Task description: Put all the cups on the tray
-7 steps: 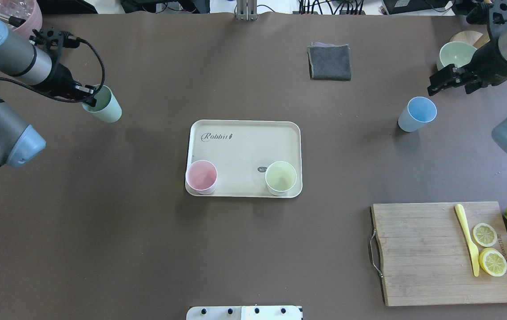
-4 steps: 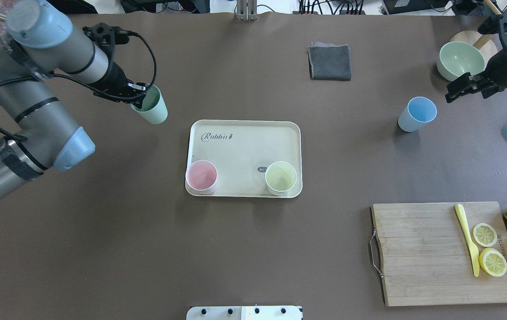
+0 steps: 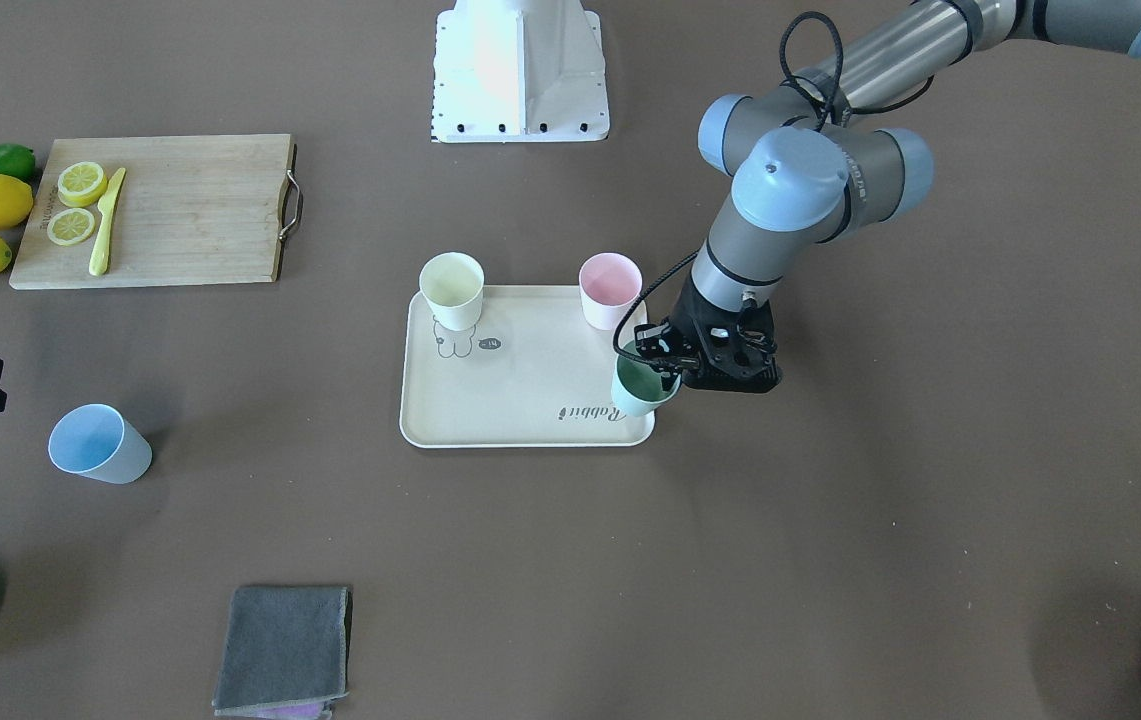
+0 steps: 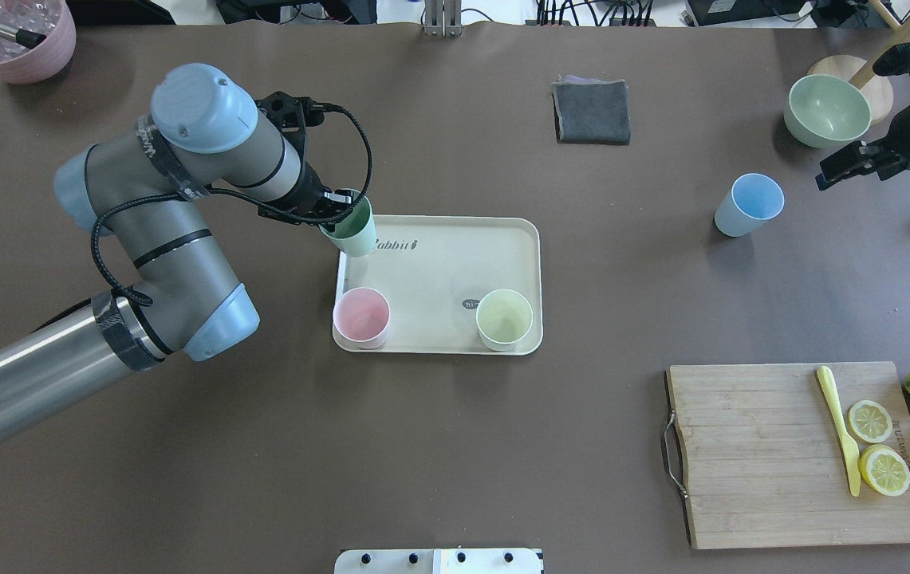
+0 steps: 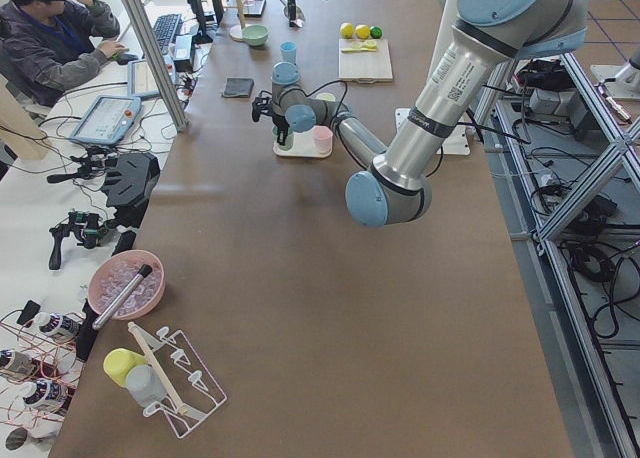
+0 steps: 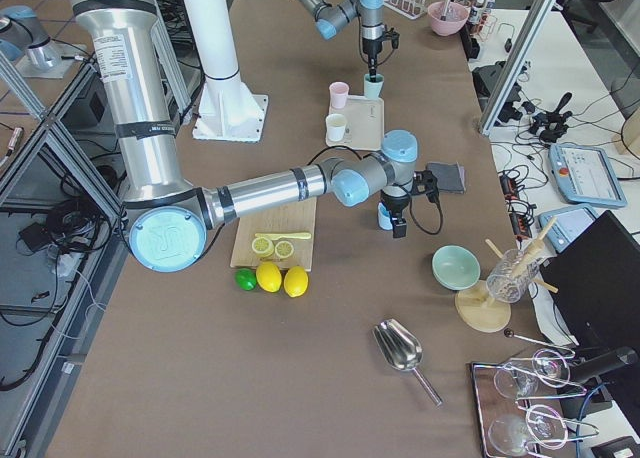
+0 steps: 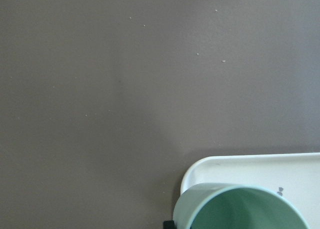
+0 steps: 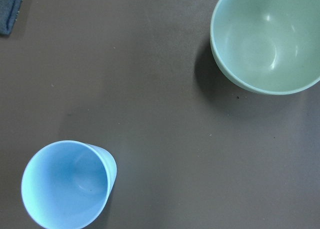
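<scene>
Tray [image 4: 439,263]: centre of the table [image 4: 455,462], two cups standing on it
Pink cup [image 4: 360,316]: upright in the tray corner nearest the robot, on its left side; placed
Yellow cup [image 4: 504,319]: upright in the near corner on the robot's right; placed
Green cup [image 4: 356,237]: over the far left corner of the tray, covering the first letter of the print; whether its base touches the tray cannot be told
Left gripper [image 4: 333,209]: clamped on the green cup's rim
Blue cup [image 4: 750,205]: upright on bare table, well apart from the tray on the robot's right; not yet collected
Right gripper [image 4: 841,165]: near the blue cup but apart from it, carrying nothing; jaws wide open
Progress, as judged: two of four cups placed, third at its drop point
Remaining: release green cup, then fetch blue cup
</scene>
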### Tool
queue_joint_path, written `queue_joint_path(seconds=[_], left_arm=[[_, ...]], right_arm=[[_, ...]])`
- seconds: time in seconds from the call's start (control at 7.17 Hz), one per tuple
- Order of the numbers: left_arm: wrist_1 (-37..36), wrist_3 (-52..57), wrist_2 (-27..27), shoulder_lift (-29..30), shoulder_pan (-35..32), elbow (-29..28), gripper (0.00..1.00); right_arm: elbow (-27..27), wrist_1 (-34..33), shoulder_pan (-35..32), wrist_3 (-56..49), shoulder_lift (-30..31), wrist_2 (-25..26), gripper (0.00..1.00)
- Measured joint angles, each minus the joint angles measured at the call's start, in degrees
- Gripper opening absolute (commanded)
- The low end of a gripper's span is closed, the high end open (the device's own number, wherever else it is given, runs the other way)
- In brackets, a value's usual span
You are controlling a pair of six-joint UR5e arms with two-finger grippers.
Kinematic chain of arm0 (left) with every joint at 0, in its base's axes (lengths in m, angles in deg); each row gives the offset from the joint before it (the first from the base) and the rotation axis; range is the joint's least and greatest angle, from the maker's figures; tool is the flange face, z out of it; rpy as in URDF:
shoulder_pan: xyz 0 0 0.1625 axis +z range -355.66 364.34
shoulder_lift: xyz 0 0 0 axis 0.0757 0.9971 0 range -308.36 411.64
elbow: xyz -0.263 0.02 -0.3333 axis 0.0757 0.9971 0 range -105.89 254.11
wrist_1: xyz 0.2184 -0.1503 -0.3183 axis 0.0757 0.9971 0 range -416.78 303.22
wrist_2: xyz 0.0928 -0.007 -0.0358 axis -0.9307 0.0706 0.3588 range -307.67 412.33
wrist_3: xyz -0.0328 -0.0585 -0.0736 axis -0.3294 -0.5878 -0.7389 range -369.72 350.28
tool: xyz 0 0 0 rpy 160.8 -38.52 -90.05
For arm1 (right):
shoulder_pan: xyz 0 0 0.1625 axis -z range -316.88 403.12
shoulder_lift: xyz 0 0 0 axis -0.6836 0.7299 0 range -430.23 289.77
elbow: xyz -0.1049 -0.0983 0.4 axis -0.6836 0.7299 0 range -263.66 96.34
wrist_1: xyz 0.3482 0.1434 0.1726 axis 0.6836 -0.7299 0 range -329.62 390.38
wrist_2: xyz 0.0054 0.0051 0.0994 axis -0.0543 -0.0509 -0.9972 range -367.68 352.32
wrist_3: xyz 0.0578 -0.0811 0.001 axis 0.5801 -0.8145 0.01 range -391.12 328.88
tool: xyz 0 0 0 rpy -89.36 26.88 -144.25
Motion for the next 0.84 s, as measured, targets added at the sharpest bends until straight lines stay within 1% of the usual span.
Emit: queue_joint_path(seconds=[0.14, 0.28, 0.42, 0.7, 0.84], left_arm=[[0.03, -1.04, -1.07, 0.37, 1.01, -0.01, 0.21], [0.14, -1.83, -1.82, 0.49, 1.70, 0.00, 0.84], [0.36, -2.37, -2.56, 0.43, 2.11, 0.06, 0.98], [0.30, -2.55, -4.32, -0.09, 2.18, 1.58, 0.98], [-0.65, -2.28, -4.36, -0.75, 1.37, 3.95, 0.98]], right_arm=[[0.76, 0.90, -0.01, 0.05, 0.05, 0.00, 1.00], [1.13, 1.21, 0.01, 0.18, -0.03, 0.04, 1.00], [1.28, 1.31, 0.07, 0.30, -0.17, 0.06, 1.00], [1.58, 1.38, 0.20, 0.59, -0.37, 0.07, 0.98], [1.98, 1.42, 0.44, 1.13, -0.48, 0.07, 0.96]])
